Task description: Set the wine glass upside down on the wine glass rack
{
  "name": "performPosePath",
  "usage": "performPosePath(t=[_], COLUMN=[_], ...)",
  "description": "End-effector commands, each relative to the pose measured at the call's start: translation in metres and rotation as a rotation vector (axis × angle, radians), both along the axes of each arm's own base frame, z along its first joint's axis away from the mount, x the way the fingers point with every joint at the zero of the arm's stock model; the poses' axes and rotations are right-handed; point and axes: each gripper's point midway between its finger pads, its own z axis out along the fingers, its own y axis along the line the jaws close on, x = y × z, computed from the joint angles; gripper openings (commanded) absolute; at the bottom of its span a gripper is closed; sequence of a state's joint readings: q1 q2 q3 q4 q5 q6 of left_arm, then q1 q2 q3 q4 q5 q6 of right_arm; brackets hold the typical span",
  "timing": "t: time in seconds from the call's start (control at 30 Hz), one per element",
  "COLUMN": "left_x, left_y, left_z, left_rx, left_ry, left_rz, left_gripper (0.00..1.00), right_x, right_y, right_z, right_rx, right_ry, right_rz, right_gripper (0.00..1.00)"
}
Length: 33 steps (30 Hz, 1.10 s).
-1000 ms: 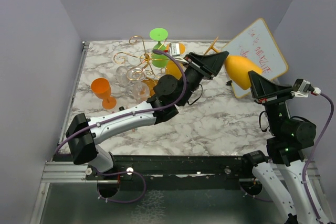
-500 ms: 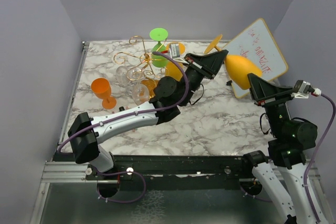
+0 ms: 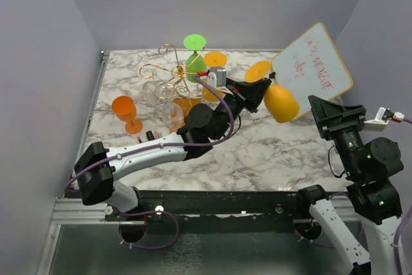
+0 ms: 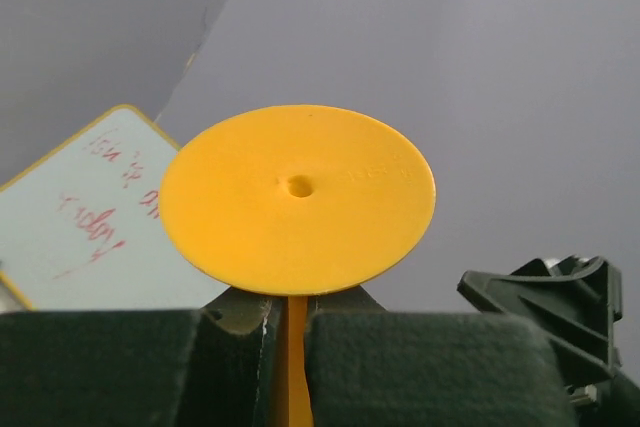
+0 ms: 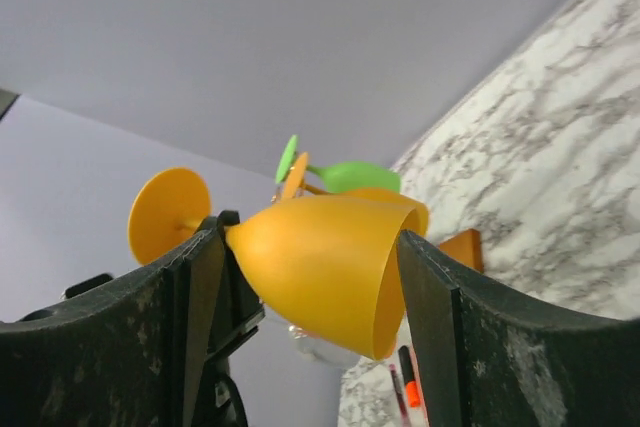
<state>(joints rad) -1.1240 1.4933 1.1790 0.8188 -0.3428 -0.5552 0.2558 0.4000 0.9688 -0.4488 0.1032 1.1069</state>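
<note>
My left gripper [image 3: 256,88] is shut on the stem of the yellow-orange wine glass [image 3: 280,102], which hangs tilted in the air right of the rack, with its round foot [image 3: 258,71] up and to the left. In the left wrist view the foot [image 4: 298,197] fills the middle, and the stem runs down between the pads [image 4: 420,367] of that gripper [image 4: 288,312]. My right gripper [image 3: 320,111] stands open just right of the bowl, apart from it. Its wrist view shows the bowl [image 5: 320,267] beyond its spread fingers [image 5: 190,327]. The gold wire wine glass rack [image 3: 168,72] stands at the back left.
A green glass [image 3: 194,62] and an orange one [image 3: 215,60] hang upside down on the rack, with clear glasses [image 3: 170,113] below. An orange goblet [image 3: 125,111] stands left of the rack. A whiteboard [image 3: 315,62] leans at the back right. Markers [image 5: 410,387] lie on the marble.
The right gripper opened, let go of the bowl and drew back. The left gripper shut on the stem and swung the glass leftward, the bowl tipping down.
</note>
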Motion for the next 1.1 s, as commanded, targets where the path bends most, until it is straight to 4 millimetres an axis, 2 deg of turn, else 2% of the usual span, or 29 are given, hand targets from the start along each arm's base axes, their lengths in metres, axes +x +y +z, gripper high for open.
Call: performPosePath(t=[0.0, 0.13, 0.3, 0.53, 0.6, 0.73, 0.8, 0.97, 1.07], left_x=[0.001, -0.005, -0.025, -0.066, -0.069, -0.062, -0.053, -0.028, -0.023], left_y=[0.027, 0.039, 0.054, 0.07, 0.078, 0.101, 0.115, 0.155, 0.166], left_z=[-0.007, -0.019, -0.046, -0.083, -0.094, -0.116, -0.121, -0.131, -0.132], left_rx=[0.123, 0.219, 0.367, 0.566, 0.62, 0.732, 0.758, 0.798, 0.802], left_ry=[-0.07, -0.08, -0.148, -0.304, -0.324, -0.283, -0.238, -0.088, -0.047], left_rz=[0.112, 0.111, 0.065, -0.089, -0.09, -0.022, 0.046, 0.26, 0.314], left_gripper=[0.0, 0.0, 0.0, 0.0, 0.0, 0.0, 0.0, 0.0, 0.0], right_x=[0.006, 0.019, 0.03, 0.026, 0.025, 0.02, 0.02, 0.036, 0.044], right_y=[-0.019, -0.006, 0.038, 0.086, 0.097, 0.114, 0.12, 0.131, 0.138], right_z=[-0.036, -0.041, -0.029, -0.013, -0.012, -0.013, -0.017, -0.048, -0.052], right_rx=[-0.12, -0.212, -0.307, -0.343, -0.347, -0.347, -0.343, -0.307, -0.245], right_ry=[0.181, 0.242, 0.134, -0.017, -0.039, -0.067, -0.062, 0.109, 0.136], right_rz=[-0.106, -0.042, 0.194, 0.478, 0.554, 0.678, 0.73, 0.811, 0.842], right_gripper=[0.75, 0.73, 0.73, 0.73, 0.73, 0.73, 0.73, 0.71, 0.7])
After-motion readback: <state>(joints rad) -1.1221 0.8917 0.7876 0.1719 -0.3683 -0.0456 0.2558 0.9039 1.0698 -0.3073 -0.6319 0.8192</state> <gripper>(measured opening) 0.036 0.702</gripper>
